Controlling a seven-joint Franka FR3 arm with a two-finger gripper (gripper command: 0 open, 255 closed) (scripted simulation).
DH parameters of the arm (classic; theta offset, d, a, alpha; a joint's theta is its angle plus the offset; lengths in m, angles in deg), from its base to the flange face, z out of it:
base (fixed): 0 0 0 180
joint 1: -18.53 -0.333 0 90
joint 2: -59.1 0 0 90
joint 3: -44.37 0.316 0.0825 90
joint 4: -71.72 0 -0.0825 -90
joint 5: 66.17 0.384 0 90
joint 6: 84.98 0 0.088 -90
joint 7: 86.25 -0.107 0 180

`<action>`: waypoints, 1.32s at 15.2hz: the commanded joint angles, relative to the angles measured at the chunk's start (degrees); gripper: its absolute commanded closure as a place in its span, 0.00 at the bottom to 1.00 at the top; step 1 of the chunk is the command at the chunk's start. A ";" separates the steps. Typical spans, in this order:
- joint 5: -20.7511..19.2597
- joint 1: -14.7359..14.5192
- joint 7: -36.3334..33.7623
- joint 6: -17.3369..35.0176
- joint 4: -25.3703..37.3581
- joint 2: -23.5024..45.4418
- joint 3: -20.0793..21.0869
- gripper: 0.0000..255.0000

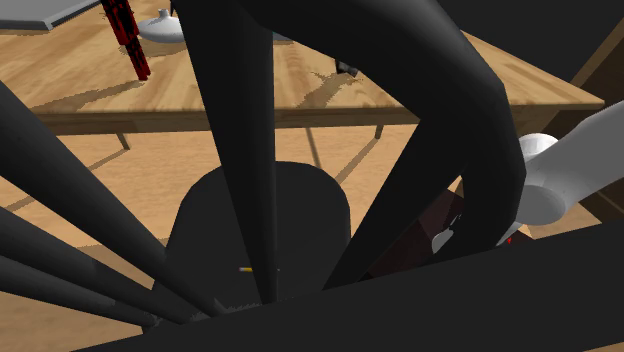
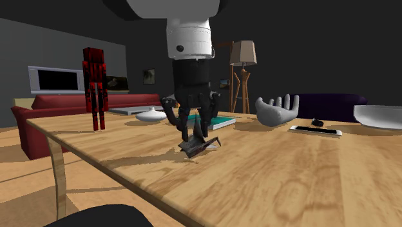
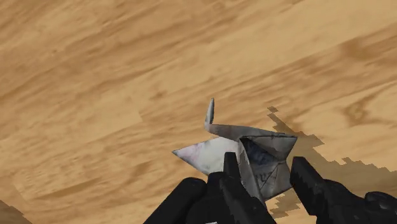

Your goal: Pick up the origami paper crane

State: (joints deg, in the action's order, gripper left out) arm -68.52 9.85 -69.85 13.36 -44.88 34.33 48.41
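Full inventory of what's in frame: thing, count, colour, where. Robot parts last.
table: 1, light wood, foreground
paper crane: 1, grey-white, on the table under the gripper
blocky figure: 1, red and black, upright, second exterior view's left
shallow dish: 1, white, on the table between figure and crane
book: 1, teal, flat behind the crane
hand model: 1, white, right of the book
remote: 1, white, flat in front of the hand model
bowl: 1, white, at the view's right edge
sofa: 1, red, behind the table
floor lamp: 1, beige shade, background
arm: 1, white, reaching down
gripper: 1, black, at the crane
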 commanded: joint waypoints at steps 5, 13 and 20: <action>3.12 -0.12 0.24 -1.47 0.36 -0.24 0.09 1.00; 3.04 -0.12 0.01 -4.04 4.31 1.20 0.16 1.00; 2.91 -0.05 -0.01 -9.43 11.52 3.01 0.16 1.00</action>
State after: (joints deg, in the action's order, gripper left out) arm -65.58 9.80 -69.79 4.61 -34.54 36.83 48.51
